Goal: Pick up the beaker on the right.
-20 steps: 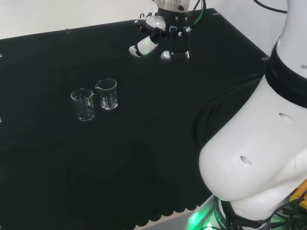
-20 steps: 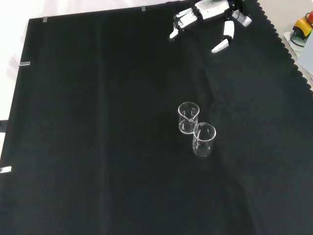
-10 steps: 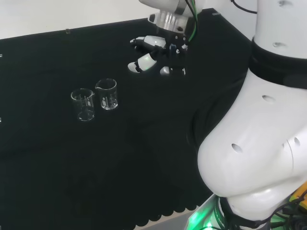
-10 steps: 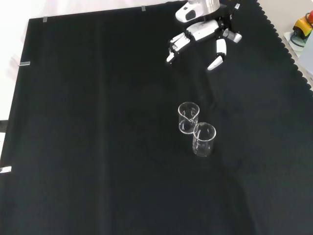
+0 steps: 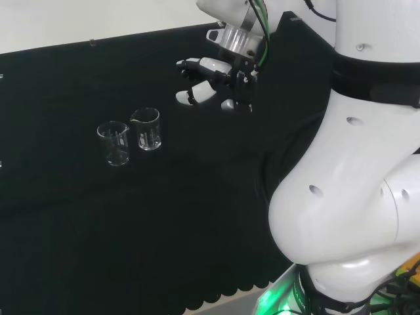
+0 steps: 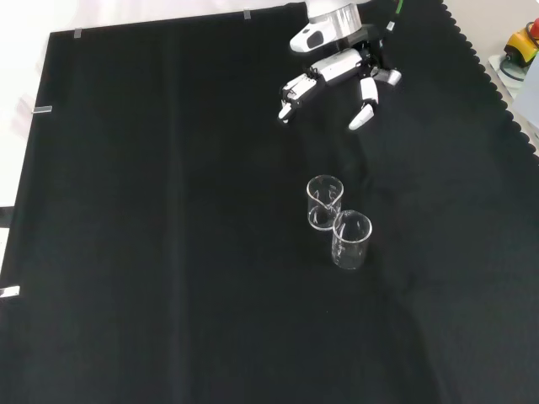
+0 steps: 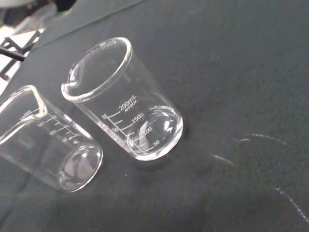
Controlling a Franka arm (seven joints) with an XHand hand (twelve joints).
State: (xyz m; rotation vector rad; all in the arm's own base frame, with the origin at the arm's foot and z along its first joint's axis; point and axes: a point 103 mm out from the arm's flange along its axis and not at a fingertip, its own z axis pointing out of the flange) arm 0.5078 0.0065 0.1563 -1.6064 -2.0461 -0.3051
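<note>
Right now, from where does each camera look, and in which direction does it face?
Head view: behind and above the arm's base, looking over the white arm links at the hand and two beakers.
Front view: opposite, looking down on the black cloth; the hand enters from the top.
Wrist view: at the wrist, close on both beakers.
Shared: all views show both beakers.

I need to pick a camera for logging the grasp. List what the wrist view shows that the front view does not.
Wrist view alone: the graduation marks on the nearer beaker and its pouring lip.

Front view alone: the hand with fingers spread, apart from both beakers, and the cloth's edges.

Both: two clear, empty, upright beakers standing close together on the black cloth, the second one beside the first.
</note>
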